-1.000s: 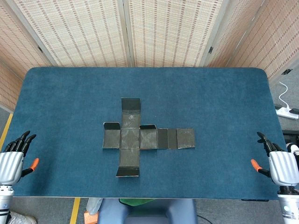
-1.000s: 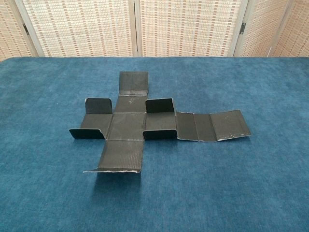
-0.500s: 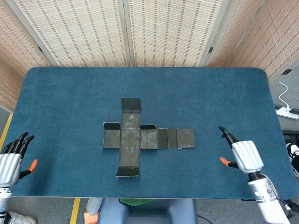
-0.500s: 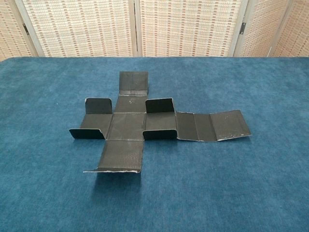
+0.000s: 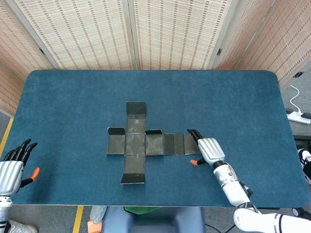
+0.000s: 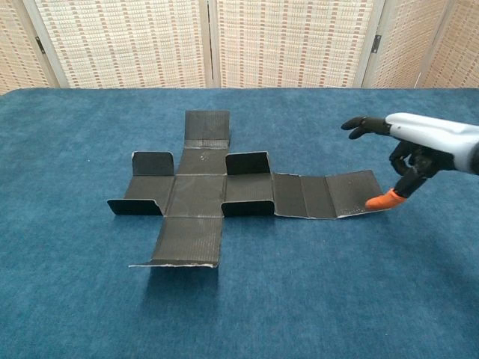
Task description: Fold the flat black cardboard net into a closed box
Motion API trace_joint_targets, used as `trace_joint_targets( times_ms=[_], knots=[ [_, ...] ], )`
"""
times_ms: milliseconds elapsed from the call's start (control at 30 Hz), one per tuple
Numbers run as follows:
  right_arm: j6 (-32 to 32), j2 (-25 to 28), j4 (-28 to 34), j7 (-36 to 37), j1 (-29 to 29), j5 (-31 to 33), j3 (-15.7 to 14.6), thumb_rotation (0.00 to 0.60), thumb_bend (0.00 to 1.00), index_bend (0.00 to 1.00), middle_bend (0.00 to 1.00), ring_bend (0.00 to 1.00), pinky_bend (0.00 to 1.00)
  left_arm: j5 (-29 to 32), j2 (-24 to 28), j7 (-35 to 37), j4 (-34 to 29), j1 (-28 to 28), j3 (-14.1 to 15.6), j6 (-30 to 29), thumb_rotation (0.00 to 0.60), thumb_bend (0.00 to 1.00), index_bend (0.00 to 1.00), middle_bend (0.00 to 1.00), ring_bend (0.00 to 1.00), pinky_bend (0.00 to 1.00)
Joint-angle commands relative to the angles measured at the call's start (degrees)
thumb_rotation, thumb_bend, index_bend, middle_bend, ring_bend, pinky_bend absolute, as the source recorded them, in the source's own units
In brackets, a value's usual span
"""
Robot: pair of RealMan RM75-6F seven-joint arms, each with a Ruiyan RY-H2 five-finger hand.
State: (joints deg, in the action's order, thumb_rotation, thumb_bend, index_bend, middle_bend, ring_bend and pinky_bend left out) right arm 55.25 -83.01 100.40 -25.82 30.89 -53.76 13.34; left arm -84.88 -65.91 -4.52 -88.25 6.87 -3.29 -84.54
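head view shows the cardboard net (image 5: 146,143) lying unfolded mid-bench (small flaps only upturned) — folding is all still ahead; right hand (image 5: 206,147) released at its right end, left hand (image 5: 12,167) released, well apart.

Broad bare blue felt tabletop (image 5: 233,97) surrounds the flat black cardboard net (image 5: 146,144) on every side. Its small raised flaps stand low near the middle. The right hand (image 5: 208,148) hovers at the net's right end; the left hand (image 5: 12,165) sits off the left edge.
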Motion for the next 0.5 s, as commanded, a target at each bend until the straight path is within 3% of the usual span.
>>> trace_joint_targets(
  times_ms=[33, 300, 500],
  knots=[
    [-1.6, -4.2, -1.3, -6.8, 6.7, 11.3, 2.7, 0.600, 0.00, 0.00, 0.03, 0.78, 0.99, 0.1, -0.1, 0.1, 0.1, 0.1, 0.1, 0.3, 0.600, 0.34, 0.18, 0.16, 0.18, 0.23],
    [4.7, -6.9, -0.3, -19.8, 17.3, 32.2, 4.4, 0.600, 0.02, 0.00, 0.02, 0.78, 0.99, -0.5, -0.6, 1.3, 0.8, 0.9, 0.5, 1.6, 0.600, 0.34, 0.18, 0.16, 0.18, 0.22],
    [5.9, -9.3, -3.1, -23.5, 22.4, 40.3, 4.7, 0.600, 0.04, 0.00, 0.03, 0.78, 0.99, -0.6, -1.0, 2.5, 1.8, 1.0, 0.8, 2.3, 0.600, 0.34, 0.18, 0.16, 0.18, 0.22]
  ],
)
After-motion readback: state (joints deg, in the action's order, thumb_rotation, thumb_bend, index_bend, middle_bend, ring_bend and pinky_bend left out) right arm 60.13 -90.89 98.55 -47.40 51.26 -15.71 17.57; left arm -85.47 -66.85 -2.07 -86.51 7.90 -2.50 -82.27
